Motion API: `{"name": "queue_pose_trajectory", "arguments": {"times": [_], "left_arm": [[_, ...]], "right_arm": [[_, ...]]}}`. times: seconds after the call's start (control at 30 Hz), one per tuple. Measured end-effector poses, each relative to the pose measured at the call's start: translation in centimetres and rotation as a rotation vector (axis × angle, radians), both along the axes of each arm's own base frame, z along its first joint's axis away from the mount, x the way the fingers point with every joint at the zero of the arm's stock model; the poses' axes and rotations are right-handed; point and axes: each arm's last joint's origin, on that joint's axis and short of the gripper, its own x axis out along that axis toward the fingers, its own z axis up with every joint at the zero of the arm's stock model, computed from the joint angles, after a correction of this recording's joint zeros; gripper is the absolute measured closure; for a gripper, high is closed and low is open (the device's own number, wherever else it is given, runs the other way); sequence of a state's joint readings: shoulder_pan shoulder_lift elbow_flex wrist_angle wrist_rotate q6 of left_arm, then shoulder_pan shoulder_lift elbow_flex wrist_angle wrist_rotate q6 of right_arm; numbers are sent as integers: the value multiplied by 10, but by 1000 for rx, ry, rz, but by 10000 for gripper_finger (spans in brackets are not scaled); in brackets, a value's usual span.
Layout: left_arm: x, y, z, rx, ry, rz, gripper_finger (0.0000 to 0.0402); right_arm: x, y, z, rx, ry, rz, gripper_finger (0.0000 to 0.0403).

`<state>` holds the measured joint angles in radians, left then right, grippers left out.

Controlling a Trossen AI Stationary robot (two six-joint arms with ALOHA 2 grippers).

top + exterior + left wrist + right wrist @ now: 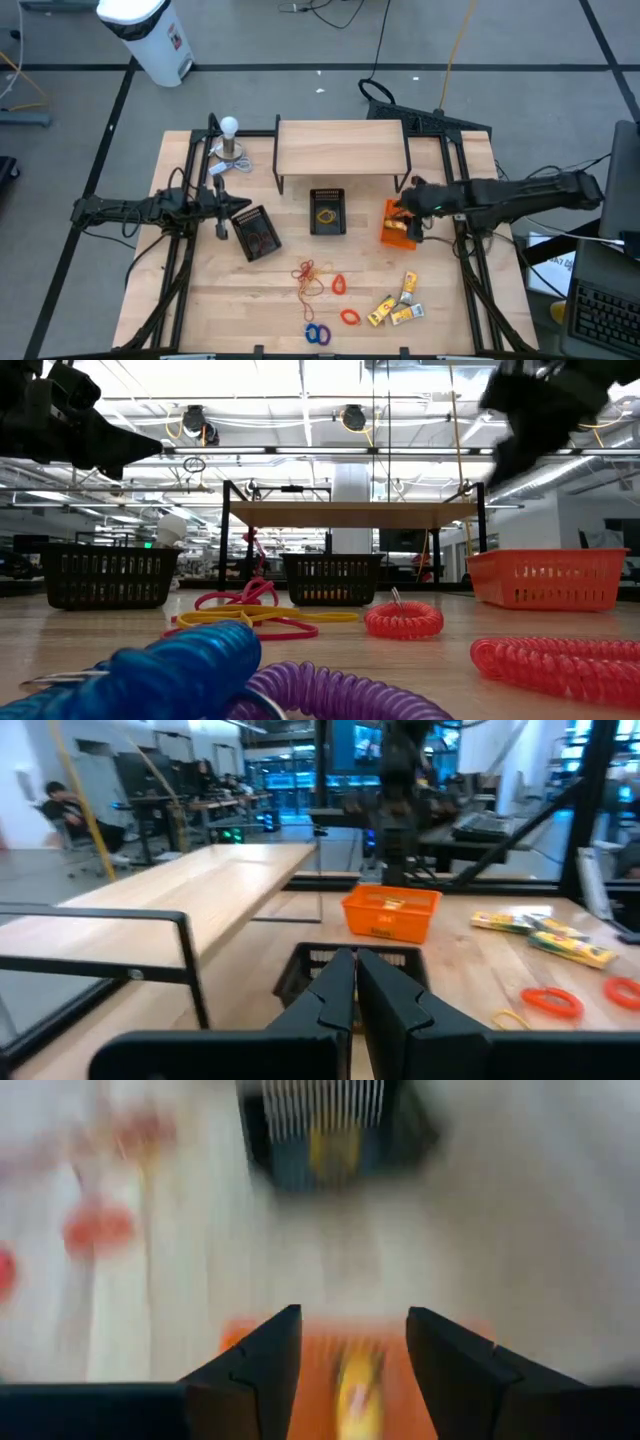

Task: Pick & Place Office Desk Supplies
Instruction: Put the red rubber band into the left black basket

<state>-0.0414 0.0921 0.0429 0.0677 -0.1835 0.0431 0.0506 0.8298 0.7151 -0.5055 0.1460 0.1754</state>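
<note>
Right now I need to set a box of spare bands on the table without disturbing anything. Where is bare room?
The shelf top is bare. So is the front left of the table, left of the rubber bands. Crowded: front centre to right, with bands, rings and yellow packets; mid-table holds the three bins and both grippers.

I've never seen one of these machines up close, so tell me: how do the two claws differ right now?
The left gripper has its fingers pressed together, holding nothing; the right gripper has its fingers spread apart. The left gripper sits by a black mesh bin on the table's left side; the right gripper hangs above the orange bin, where a yellow packet lies beneath it. Both are dark two-finger claws on dark arms.
</note>
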Motion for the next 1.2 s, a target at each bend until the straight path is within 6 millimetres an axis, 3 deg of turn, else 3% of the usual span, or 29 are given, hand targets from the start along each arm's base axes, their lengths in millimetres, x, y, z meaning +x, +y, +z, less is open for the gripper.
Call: {"name": "queue_pose_trajectory", "arguments": {"times": [0.2, 0.47, 0.57, 0.73, 0.93, 1.2], "left_arm": [[0, -1, -3, -57, 20, -37, 382], [0, 1, -2, -55, 17, 43, 382], [0, 2, -2, -55, 8, 71, 382], [0, 2, -3, -51, 26, 53, 382], [0, 1, -4, -94, 25, 44, 382], [0, 1, -4, -153, 15, 46, 382]], "right_arm": [[-23, -7, 44, -85, -389, 3, 266], [-56, -7, 60, -79, -617, 19, 326], [-61, -7, 50, -76, -709, 16, 355], [-61, -6, 16, -59, -802, 29, 397], [-57, -5, -29, -4, -856, 46, 396], [-56, -5, -59, -34, -901, 52, 400]]}}
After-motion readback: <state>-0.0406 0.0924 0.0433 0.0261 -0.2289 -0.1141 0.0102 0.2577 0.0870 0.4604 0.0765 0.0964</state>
